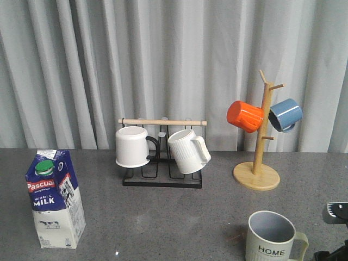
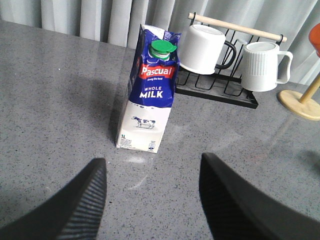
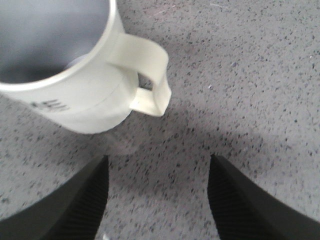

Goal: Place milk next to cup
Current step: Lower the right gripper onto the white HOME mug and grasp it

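Note:
The milk carton (image 1: 54,199), blue and white with a green cap, stands upright at the front left of the grey table; it also shows in the left wrist view (image 2: 149,91). My left gripper (image 2: 152,167) is open and empty, a short way in front of the carton, not touching it. The cream "HOME" cup (image 1: 273,237) stands at the front right, handle to the right; it also shows in the right wrist view (image 3: 70,65). My right gripper (image 3: 157,165) is open and empty just in front of the cup's handle; part of that arm (image 1: 337,215) shows at the front view's right edge.
A black rack (image 1: 162,176) with a wooden bar holds a white mug with black handle (image 1: 133,145) and a ribbed white mug (image 1: 188,150) at the back centre. A wooden mug tree (image 1: 257,175) holds an orange mug (image 1: 244,116) and a blue mug (image 1: 285,114).

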Controlling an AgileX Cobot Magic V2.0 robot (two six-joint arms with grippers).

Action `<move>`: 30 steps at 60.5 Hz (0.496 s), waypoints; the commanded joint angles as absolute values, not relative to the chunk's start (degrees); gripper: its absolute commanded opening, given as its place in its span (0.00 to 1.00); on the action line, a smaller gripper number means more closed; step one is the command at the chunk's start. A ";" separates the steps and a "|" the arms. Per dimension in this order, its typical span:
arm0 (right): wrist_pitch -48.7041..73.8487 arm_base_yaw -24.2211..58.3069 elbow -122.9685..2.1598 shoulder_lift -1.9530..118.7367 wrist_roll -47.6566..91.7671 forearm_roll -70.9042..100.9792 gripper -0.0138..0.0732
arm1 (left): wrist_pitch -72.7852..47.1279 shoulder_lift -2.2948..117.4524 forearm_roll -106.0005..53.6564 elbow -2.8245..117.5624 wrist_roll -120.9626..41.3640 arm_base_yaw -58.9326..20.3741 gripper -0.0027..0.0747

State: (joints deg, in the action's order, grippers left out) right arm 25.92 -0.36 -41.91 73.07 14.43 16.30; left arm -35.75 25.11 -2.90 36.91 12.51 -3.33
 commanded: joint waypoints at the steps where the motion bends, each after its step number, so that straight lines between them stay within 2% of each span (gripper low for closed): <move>1: 21.09 -0.41 -43.38 72.67 15.13 16.73 0.65 | -31.94 26.03 -3.43 38.69 12.45 -3.58 0.56; 30: 8.18 -0.41 -43.57 81.33 18.12 19.51 0.65 | -31.94 26.03 -2.87 38.69 12.45 -3.58 0.56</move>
State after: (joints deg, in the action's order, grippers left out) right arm 14.39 -0.36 -41.91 80.73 16.75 18.34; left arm -35.75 25.11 -2.72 36.91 12.49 -3.33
